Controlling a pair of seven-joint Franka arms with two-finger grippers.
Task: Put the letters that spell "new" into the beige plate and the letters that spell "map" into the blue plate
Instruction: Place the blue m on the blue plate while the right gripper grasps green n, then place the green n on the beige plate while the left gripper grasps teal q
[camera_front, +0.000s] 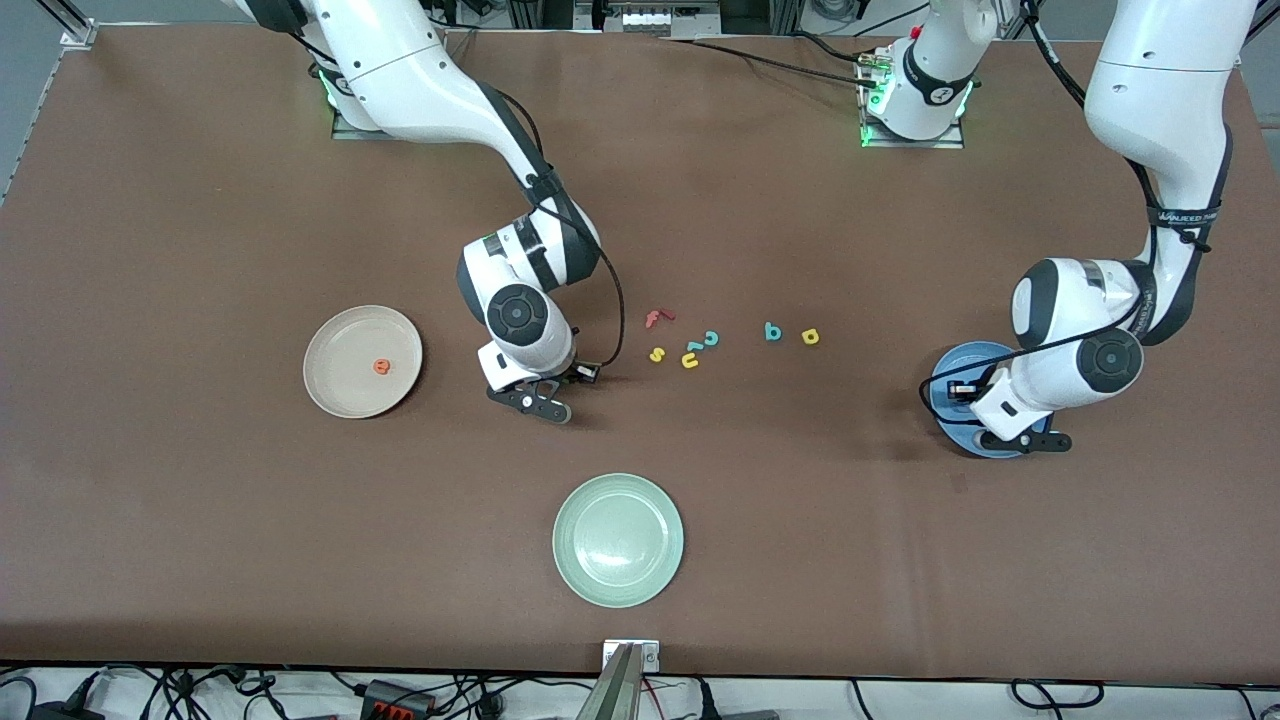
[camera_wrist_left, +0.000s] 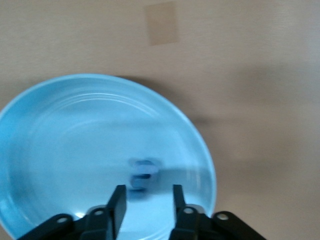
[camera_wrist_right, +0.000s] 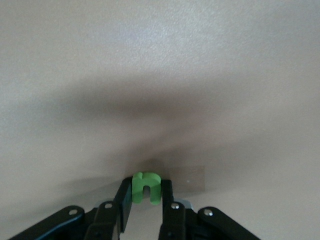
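My right gripper (camera_front: 545, 405) hangs low over bare table between the beige plate (camera_front: 345, 345) and the loose letters, closing on the green n (camera_wrist_right: 145, 184). An orange e (camera_front: 381, 367) lies in the beige plate. My left gripper (camera_front: 1030, 440) is over the blue plate (camera_front: 950, 378), open (camera_wrist_left: 148, 190). The blue m (camera_wrist_left: 142, 172) lies loose in that plate (camera_wrist_left: 55, 130), just past the fingertips. The teal a (camera_front: 772, 331) and the yellow p (camera_front: 810, 337) lie on the table between the two arms.
A red f (camera_front: 658, 318), a yellow s (camera_front: 657, 354), a yellow u (camera_front: 690, 360) and a teal c (camera_front: 711, 338) cluster mid-table beside the right gripper. A pale green plate (camera_front: 618, 540) sits nearer to the front camera.
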